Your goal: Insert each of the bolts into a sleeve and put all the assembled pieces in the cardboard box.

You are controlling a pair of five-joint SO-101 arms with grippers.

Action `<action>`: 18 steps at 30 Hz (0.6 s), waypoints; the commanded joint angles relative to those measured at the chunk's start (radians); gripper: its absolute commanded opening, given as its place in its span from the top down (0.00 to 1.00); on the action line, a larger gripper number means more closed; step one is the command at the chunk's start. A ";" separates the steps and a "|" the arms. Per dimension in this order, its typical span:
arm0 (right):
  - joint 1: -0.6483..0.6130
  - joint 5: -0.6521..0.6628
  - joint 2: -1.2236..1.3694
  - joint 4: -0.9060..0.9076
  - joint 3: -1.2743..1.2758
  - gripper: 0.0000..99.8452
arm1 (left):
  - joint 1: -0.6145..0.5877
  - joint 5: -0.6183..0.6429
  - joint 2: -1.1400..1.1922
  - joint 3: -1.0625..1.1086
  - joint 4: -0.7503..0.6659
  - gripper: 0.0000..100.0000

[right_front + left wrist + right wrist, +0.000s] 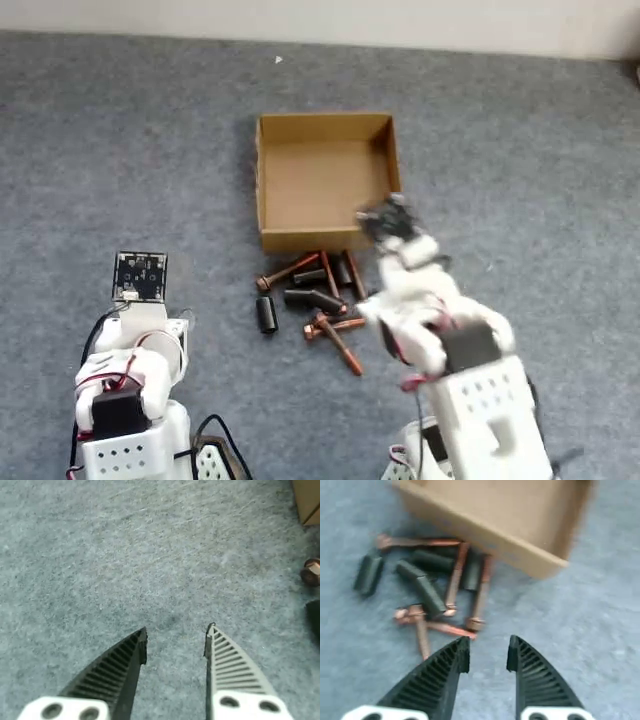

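The open, empty cardboard box (320,238) sits mid-table. Just in front of it lies a loose pile of copper bolts (340,345) and black sleeves (267,315). My right gripper (388,218) hangs in front of the box's near right corner. In the right wrist view it (488,647) is open with nothing between its fingers, above bare carpet beside the pile. There a sleeve (430,595) lies across the bolts (455,580), with the box (485,535) behind them. My left gripper (176,632) is open over bare carpet, well left of the pile. A bolt head (311,571) lies off to its side.
Grey carpet covers the whole table. The left arm (130,340) stands at the near left and the right arm's white body (480,390) at the near right. One sleeve (368,573) lies apart from the others. A box corner (307,500) is in the left wrist view.
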 commanded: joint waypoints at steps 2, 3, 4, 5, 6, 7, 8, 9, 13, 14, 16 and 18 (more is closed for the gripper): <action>-0.173 0.005 0.274 -0.004 -0.162 0.87 | -0.016 0.011 -0.007 -0.042 -0.002 0.79; -0.194 0.005 0.317 -0.005 -0.185 0.87 | -0.016 0.011 -0.007 -0.042 -0.002 0.79; -0.213 0.005 0.360 -0.005 -0.209 0.87 | -0.016 0.011 -0.007 -0.041 -0.002 0.79; -0.228 0.005 0.403 -0.005 -0.236 0.87 | -0.016 0.011 -0.007 -0.041 -0.002 0.79; -0.240 0.005 0.446 -0.005 -0.262 0.87 | -0.016 0.011 -0.007 -0.039 -0.003 0.79; -0.251 0.005 0.486 -0.005 -0.291 0.87 | -0.016 0.011 -0.007 -0.039 -0.003 0.79; -0.263 0.005 0.526 -0.005 -0.317 0.87 | -0.016 0.011 -0.007 -0.038 -0.003 0.79; -0.275 0.005 0.565 -0.005 -0.343 0.87 | -0.016 0.009 -0.007 -0.038 -0.003 0.79; -0.308 0.005 0.702 -0.074 -0.406 0.87 | -0.016 0.009 -0.007 -0.036 -0.003 0.79; -0.312 0.005 0.734 -0.091 -0.412 0.87 | -0.016 0.009 -0.007 -0.035 -0.003 0.79; -0.314 0.005 0.780 -0.114 -0.414 0.87 | -0.016 0.009 -0.007 -0.035 -0.003 0.79; -0.314 0.006 0.817 -0.124 -0.418 0.87 | -0.016 0.009 -0.007 -0.035 -0.002 0.79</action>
